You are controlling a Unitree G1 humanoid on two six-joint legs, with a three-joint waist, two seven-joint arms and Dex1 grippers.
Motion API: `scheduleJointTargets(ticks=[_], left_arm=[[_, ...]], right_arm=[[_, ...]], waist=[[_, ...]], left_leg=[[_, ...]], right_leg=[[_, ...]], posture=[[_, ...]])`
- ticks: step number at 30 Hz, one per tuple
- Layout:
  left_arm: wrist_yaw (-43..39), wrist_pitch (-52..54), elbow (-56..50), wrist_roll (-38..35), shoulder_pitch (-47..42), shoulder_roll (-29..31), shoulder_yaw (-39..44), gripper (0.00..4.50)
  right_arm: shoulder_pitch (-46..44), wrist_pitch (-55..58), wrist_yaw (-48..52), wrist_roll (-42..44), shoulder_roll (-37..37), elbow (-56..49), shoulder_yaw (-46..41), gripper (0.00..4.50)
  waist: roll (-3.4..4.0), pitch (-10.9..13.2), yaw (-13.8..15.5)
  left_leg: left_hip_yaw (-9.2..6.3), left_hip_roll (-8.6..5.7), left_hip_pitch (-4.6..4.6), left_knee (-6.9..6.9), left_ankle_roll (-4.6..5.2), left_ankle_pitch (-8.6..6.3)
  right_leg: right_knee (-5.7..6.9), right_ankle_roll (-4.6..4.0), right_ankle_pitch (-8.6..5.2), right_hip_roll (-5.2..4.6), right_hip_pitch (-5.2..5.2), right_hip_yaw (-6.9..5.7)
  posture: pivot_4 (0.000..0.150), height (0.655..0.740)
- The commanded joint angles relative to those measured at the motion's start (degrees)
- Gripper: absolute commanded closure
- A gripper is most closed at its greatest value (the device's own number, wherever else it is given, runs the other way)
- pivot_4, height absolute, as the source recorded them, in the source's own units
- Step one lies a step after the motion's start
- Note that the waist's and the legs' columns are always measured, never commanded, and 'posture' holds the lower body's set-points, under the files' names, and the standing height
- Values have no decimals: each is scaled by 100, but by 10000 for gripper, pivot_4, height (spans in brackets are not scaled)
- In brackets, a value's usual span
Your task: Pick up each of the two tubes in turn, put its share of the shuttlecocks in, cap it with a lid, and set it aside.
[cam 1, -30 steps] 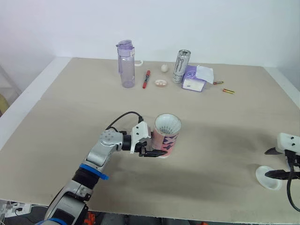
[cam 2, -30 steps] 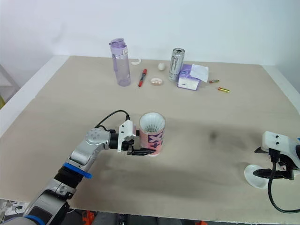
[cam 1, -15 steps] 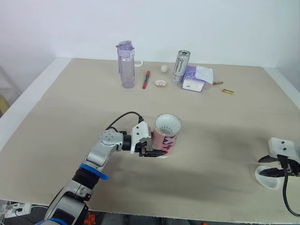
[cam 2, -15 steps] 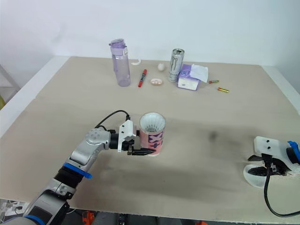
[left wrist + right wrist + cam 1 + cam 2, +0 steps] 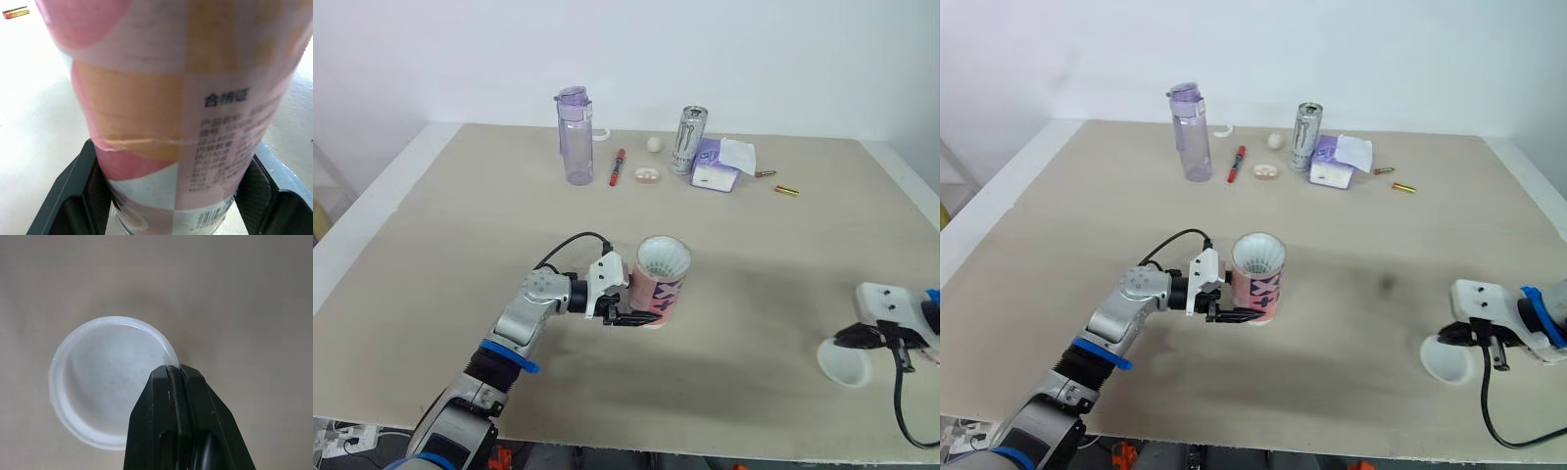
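The table (image 5: 783,255) carried the tube (image 5: 661,284) upright with shuttlecocks (image 5: 663,258) showing in its open mouth. The left gripper (image 5: 641,320) clenched the tube's base, probably steadying it for capping. Well right of the tube, the right gripper (image 5: 173,369) pinched the lid (image 5: 107,396) by its rim, apparently ready to carry it over.

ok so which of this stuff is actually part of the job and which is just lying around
Part of the job:
- pink tube, gripped by the left gripper
- shuttlecocks showing in its open top
- white lid, pinched at its rim by the right gripper

Just lying about, at the far side of the table:
- water bottle
- red pen
- drink can
- tissue pack
- small white ball
- batteries
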Motion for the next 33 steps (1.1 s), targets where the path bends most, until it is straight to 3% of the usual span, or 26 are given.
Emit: scheduleJointTargets(ticks=[1, 9, 16, 26, 33], left_arm=[[-48, 101, 222, 85, 3, 55, -100, 13827], [-59, 231, 414, 50, -85, 5, -73, 13827], [-80, 123, 494, 148, -140, 29, -132, 13827], [-75, 41, 525, 200, -163, 32, -188, 13827], [-57, 76, 437, 185, -74, 104, -159, 13827]], right_arm=[[-892, 463, 88, 506, 111, -1238, -119, 44138], [-3387, 1382, 339, 1005, 1010, -2202, 481, 44138], [-4633, 1476, 450, 1183, 1900, -2243, 872, 44138], [-4999, 1089, 583, 995, 2767, -1928, 1394, 44138], [-5024, 507, 642, 718, 2866, -1485, 1709, 44138]], waist=[[1, -1, -16], [-3, 2, -2], [-15, 3, 16], [-16, 3, 17], [-18, 2, 10]], left_leg=[[0, 0, 1, 0, 0, 0], [11, 11, 7, 1, 0, 0], [16, 24, -8, 1, -1, 0], [14, 24, -20, 5, 0, 1], [17, 23, -21, 6, 0, 1]], right_leg=[[0, 1, 1, 0, 1, 0], [0, -6, 9, -3, -5, 3], [-1, -27, 21, -3, -28, 1], [2, -55, 39, -7, -34, -12], [4, -57, 40, -4, -36, -13]], posture=[[1500, 7400], [1500, 7400], [1500, 7400], [1500, 7400], [1500, 7400]])
